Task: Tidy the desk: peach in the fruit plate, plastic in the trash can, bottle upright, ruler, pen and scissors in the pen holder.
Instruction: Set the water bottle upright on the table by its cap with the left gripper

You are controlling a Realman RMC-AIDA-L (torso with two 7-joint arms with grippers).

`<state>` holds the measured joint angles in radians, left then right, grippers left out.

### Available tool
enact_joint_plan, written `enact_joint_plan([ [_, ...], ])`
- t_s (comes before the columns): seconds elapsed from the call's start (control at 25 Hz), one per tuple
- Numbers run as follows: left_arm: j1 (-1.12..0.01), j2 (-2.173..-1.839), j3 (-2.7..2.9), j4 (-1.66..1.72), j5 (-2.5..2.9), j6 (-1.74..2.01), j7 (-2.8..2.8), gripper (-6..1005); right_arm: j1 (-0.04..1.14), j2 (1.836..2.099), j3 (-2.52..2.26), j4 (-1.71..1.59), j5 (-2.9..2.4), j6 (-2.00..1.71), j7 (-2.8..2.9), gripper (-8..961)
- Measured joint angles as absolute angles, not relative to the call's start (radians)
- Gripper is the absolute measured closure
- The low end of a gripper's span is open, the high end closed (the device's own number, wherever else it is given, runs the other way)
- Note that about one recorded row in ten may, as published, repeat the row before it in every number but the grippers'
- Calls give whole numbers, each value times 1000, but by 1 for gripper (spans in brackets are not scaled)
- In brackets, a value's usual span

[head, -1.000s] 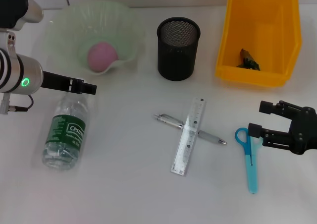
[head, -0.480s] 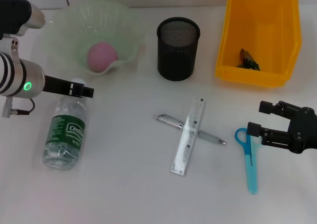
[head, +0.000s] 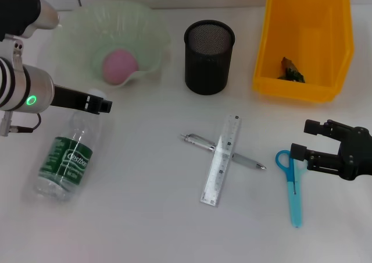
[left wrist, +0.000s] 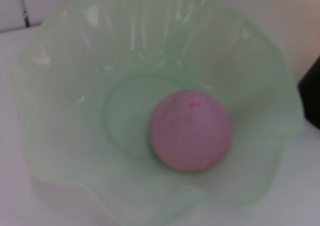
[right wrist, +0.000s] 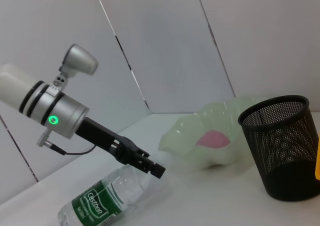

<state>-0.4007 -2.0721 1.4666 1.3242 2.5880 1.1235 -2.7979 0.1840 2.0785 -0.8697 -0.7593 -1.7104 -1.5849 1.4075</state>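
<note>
A clear bottle (head: pixel 64 164) with a green label lies tilted on the table, its neck under my left gripper (head: pixel 100 105), which is closing on it; both also show in the right wrist view, gripper (right wrist: pixel 154 168) and bottle (right wrist: pixel 102 207). The pink peach (head: pixel 119 65) lies in the pale green fruit plate (head: pixel 75 24). A clear ruler (head: pixel 222 161) lies across a silver pen (head: pixel 195 139). Blue scissors (head: pixel 294 193) lie beside my open right gripper (head: pixel 303 139). The black mesh pen holder (head: pixel 209 56) stands at the back. A plastic scrap (head: pixel 290 72) lies in the yellow bin (head: pixel 308 91).
The left wrist view shows only the plate (left wrist: pixel 50 66) with the peach (left wrist: pixel 191 131) and the edge of the pen holder. The pen holder (right wrist: pixel 282 146) stands between the plate (right wrist: pixel 175 141) and the bin. Bare table lies between the bottle and the pen.
The bottle's base has swung to the left and toward the front while its neck stays at my left gripper. The right arm has not moved.
</note>
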Motion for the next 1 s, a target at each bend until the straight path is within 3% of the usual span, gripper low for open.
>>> enact_joint_plan([
  [0.6,-100,-2070,1405,1606,2143,1064,-2328,550,210,2076,-870,-768,-1710,-1596,1447,107],
  [1.0,-63,-2072,1404,1642,2096,1038,-2245,554,213,2074,-872,-780,-1710,-1605,1478,107],
])
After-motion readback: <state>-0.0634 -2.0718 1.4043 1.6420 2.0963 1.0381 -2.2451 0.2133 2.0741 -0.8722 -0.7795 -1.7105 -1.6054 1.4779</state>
